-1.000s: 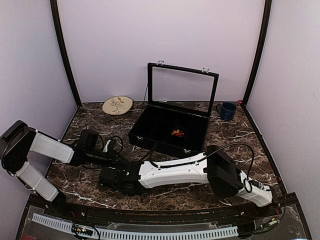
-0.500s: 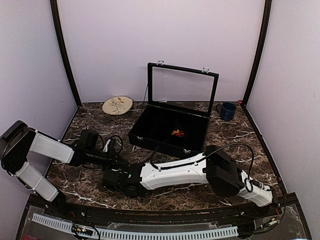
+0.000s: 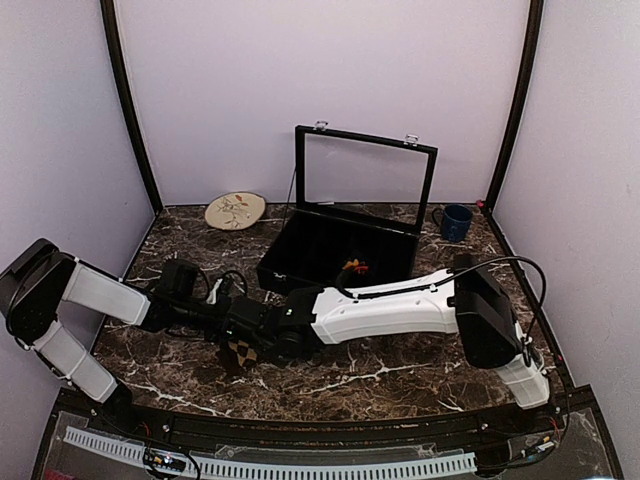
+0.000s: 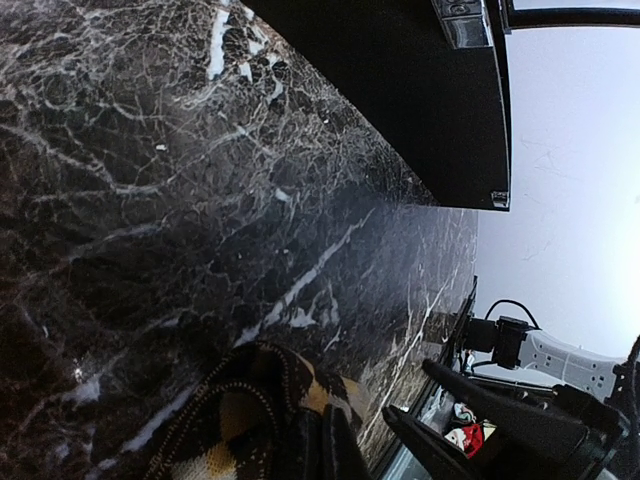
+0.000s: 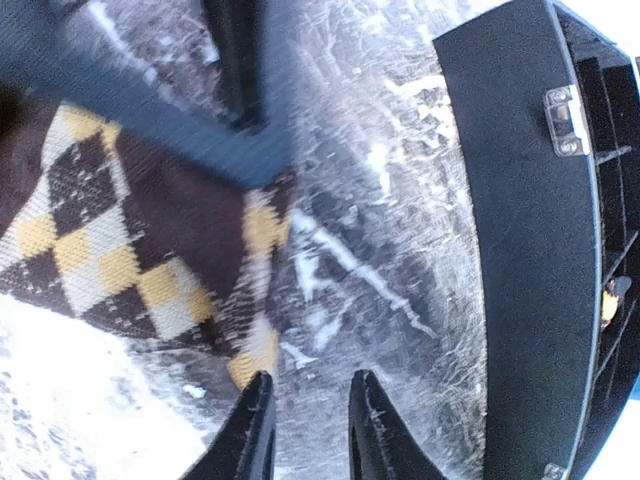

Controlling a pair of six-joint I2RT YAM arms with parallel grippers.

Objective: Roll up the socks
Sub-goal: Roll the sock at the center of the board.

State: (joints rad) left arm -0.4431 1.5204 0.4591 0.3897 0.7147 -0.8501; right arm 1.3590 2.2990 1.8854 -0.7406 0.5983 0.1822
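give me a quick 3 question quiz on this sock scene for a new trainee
1. True or false: the black case on the table has its glass lid shut.
2. Which hand is closed on the tan argyle sock?
3. What lies between the fingers of the right hand? A the sock. B bare table. C the case.

Key:
1. False, the lid stands upright and open.
2. The left hand.
3. B.
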